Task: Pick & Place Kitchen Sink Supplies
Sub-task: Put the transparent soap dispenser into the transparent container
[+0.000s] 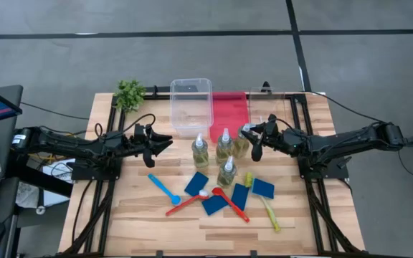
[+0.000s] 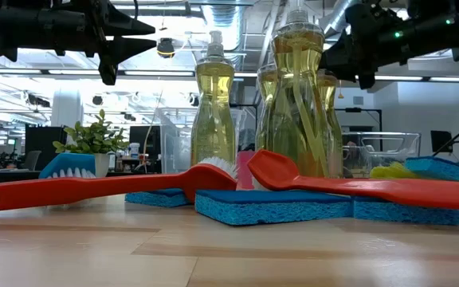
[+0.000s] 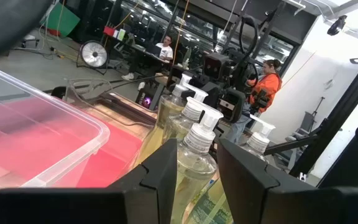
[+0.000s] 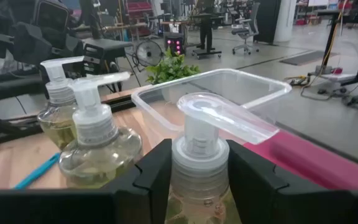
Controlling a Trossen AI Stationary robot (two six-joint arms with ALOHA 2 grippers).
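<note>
Your right gripper (image 1: pixel 253 137) sits just right of centre in the overhead picture, and its fingers (image 4: pixel 151 171) are clamped on the neck of a soap bottle (image 4: pixel 199 163), one on each side just under the white pump top. That bottle (image 1: pixel 241 142) is the rightmost of the four and stands at the front edge of the red bin (image 1: pixel 229 109).

Your left gripper (image 1: pixel 165 143) hangs left of centre, above the table, with its tips pointing toward the bottles. It holds nothing; its fingers (image 3: pixel 160 174) stand a little apart. In its own camera the nearest bottle (image 3: pixel 196 163) shows through the gap between them, but from above that bottle (image 1: pixel 200 152) is clear of the tips, just to their right.

A third bottle (image 1: pixel 224 146) stands between those two, and the fourth (image 1: pixel 226 172) stands alone a little lower in the frame.

Below the bottles, in the lower middle of the overhead picture, lie four blue sponges: one (image 1: pixel 196 183) under the leftmost bottle, one (image 1: pixel 214 204) lower, one (image 1: pixel 240 196) beside it and one (image 1: pixel 263 188) farthest right. A blue brush (image 1: pixel 164 188) lies to their left, two red brushes (image 1: pixel 186 203) (image 1: pixel 231 203) lie among them, and a yellow-green brush (image 1: pixel 267 206) lies at the right.

The clear bin (image 1: pixel 191 106) stands above the bottles, left of the red one, and the small plant (image 1: pixel 129 93) is at the upper left corner of the table (image 1: pixel 142 215).
</note>
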